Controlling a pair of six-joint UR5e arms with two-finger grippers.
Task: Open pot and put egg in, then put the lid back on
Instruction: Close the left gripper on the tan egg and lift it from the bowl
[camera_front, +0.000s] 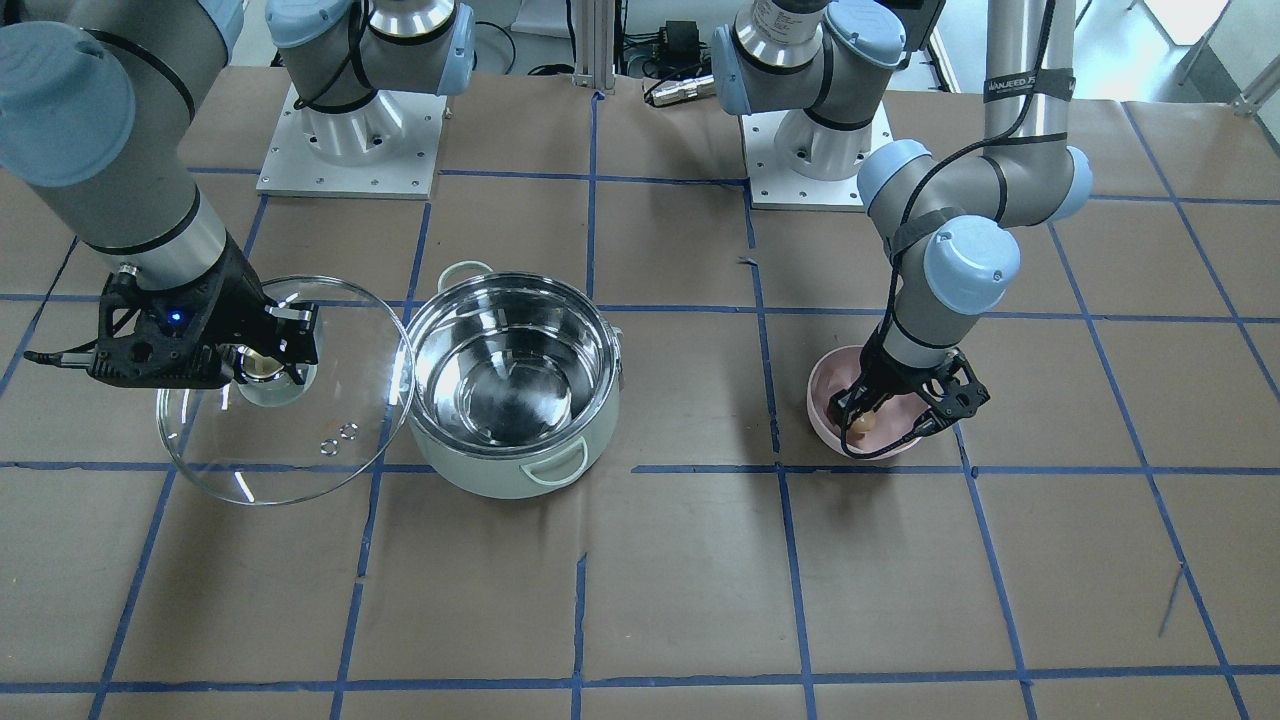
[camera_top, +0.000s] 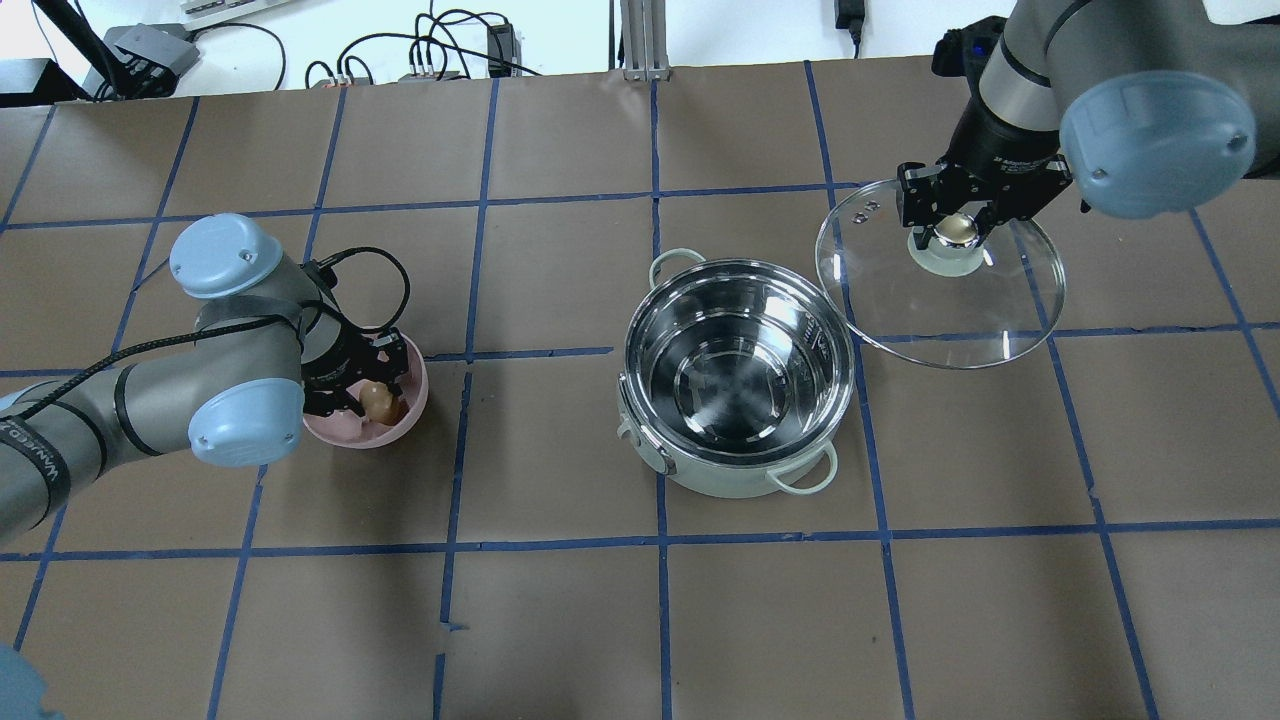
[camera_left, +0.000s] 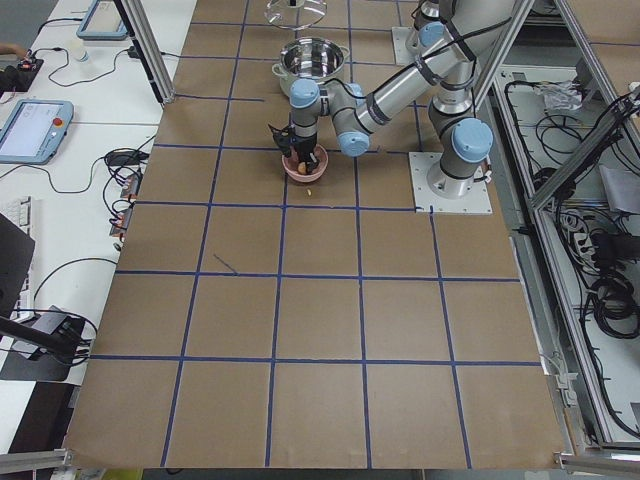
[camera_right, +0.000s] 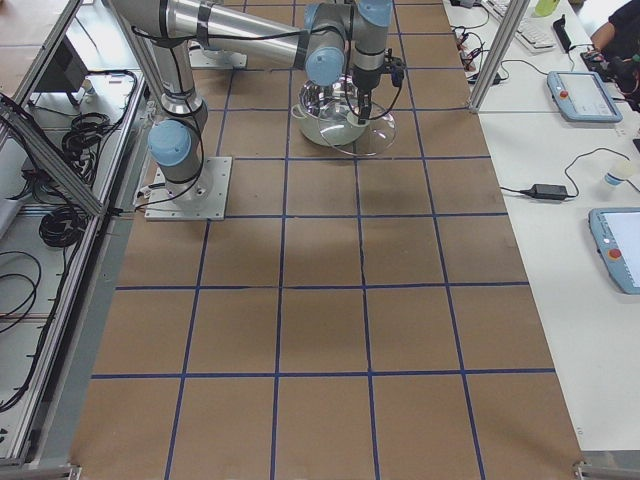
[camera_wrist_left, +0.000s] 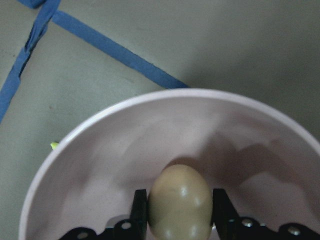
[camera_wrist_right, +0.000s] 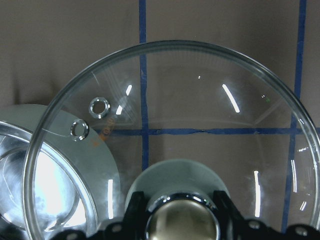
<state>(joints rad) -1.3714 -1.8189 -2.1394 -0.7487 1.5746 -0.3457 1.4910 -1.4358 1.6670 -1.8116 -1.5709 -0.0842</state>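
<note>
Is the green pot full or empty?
Empty. The pot shows only bare shiny steel inside. The egg is in the pink bowl, and the lid is off.

light: bright, even, seemingly overhead | glare: hot spots inside pot (camera_top: 738, 375), streaks on lid (camera_wrist_right: 200, 100) beside it | shadows: soft, at pot's base | focus: left wrist view soft

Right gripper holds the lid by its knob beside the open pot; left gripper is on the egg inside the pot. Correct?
One error: the egg lies in the pink bowl, not the pot, which is empty. The left wrist view shows the left gripper closed around it there. Rest stands.
</note>
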